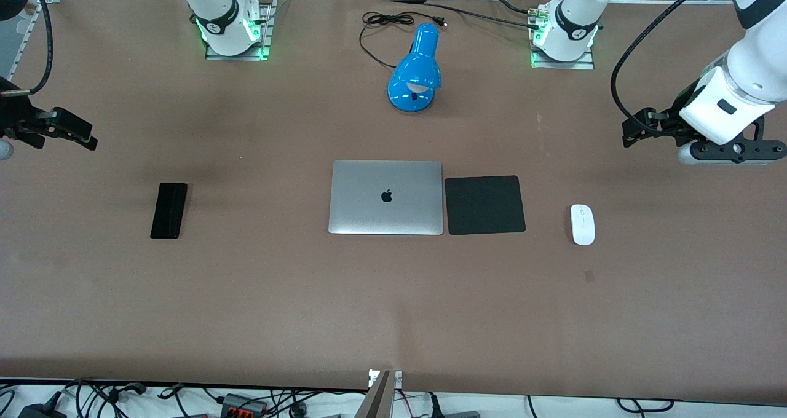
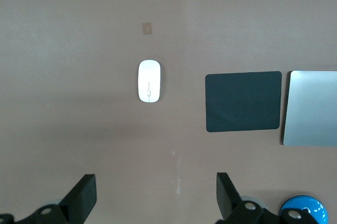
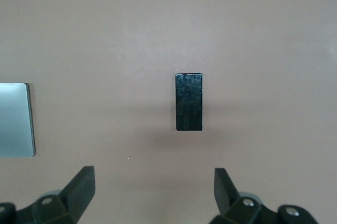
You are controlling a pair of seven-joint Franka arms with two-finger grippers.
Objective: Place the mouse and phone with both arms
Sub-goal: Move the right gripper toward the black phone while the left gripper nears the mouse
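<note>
- The mouse (image 1: 582, 224) (image 2: 149, 81) is seen flat on the table (image 1: 258, 295), toward the left arm's end, apart from the pad (image 1: 484, 205) (image 2: 243, 101), with bare surface all round it
- The phone (image 1: 168, 209) (image 3: 189, 101) is laid toward the right arm's end, well apart from the laptop (image 1: 386, 197) (image 3: 16, 119), its edges free
- The laptop is set mid-table, closed, the pad just beside its edge
- A blue lamp (image 1: 416, 70) is stood near the edge by the bases
- The left gripper (image 1: 639, 129) (image 2: 155, 197) is held over the table's end, fingers spread wide, nothing grasped
- The right gripper (image 1: 64, 129) (image 3: 152, 195) is held over its own end, fingers wide apart, empty
</note>
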